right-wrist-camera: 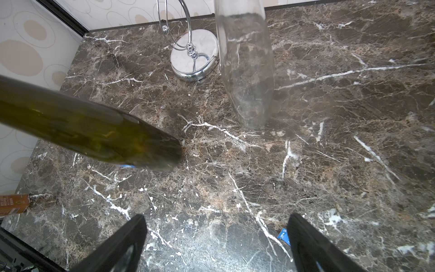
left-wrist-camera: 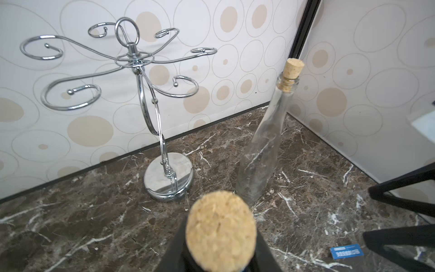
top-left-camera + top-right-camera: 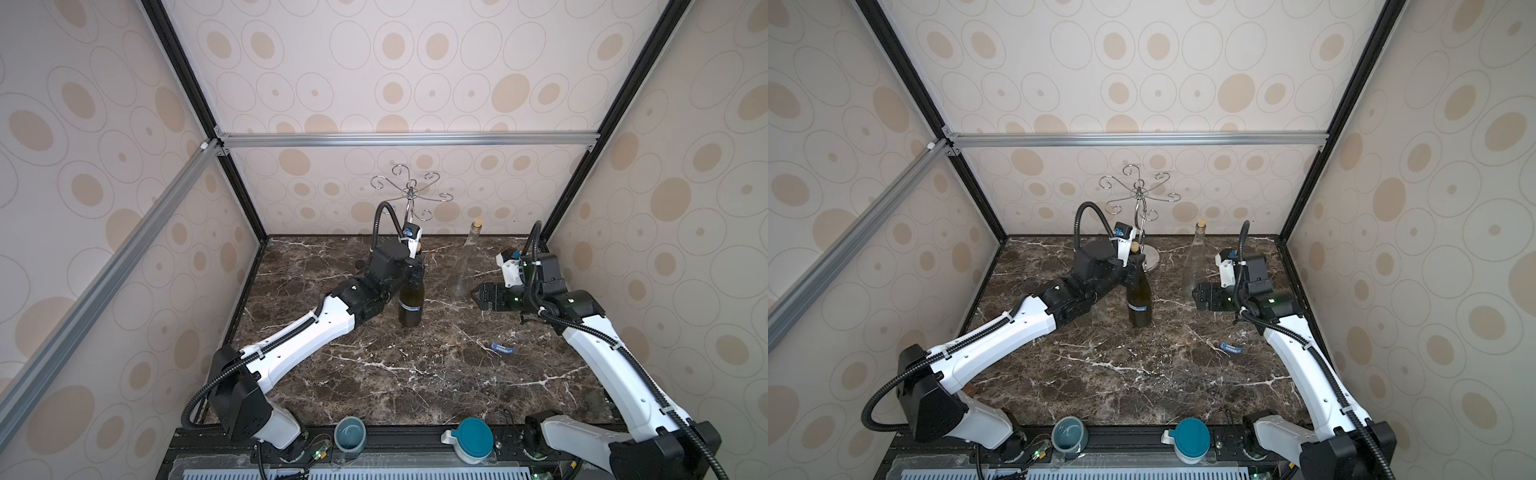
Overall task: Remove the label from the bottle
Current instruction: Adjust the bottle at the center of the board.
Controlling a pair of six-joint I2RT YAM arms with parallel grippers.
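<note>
A dark green bottle [image 3: 410, 305] [image 3: 1139, 301] with a cork [image 2: 220, 230] stands on the marble table [image 3: 374, 374]. A blue label band [image 3: 409, 308] [image 3: 1138, 308] wraps its body. My left gripper [image 3: 415, 270] [image 3: 1133, 266] is shut on the bottle's neck, its black fingers [image 2: 173, 249] flanking the cork. My right gripper [image 3: 478, 297] [image 3: 1196, 296] [image 1: 216, 217] hovers open and empty to the bottle's right. The bottle's body [image 1: 94, 131] shows in the right wrist view. A loose blue label strip [image 3: 502, 348] [image 3: 1231, 347] [image 2: 346, 251] [image 1: 283, 235] lies flat on the table near the right arm.
A clear corked bottle [image 3: 467, 262] [image 3: 1196, 257] [image 2: 259, 146] stands between the grippers, further back. A chrome hook rack [image 3: 409, 195] [image 2: 168, 176] stands at the back wall. A blue cup [image 3: 350, 434] and a teal-lidded jar [image 3: 471, 440] sit off the front edge.
</note>
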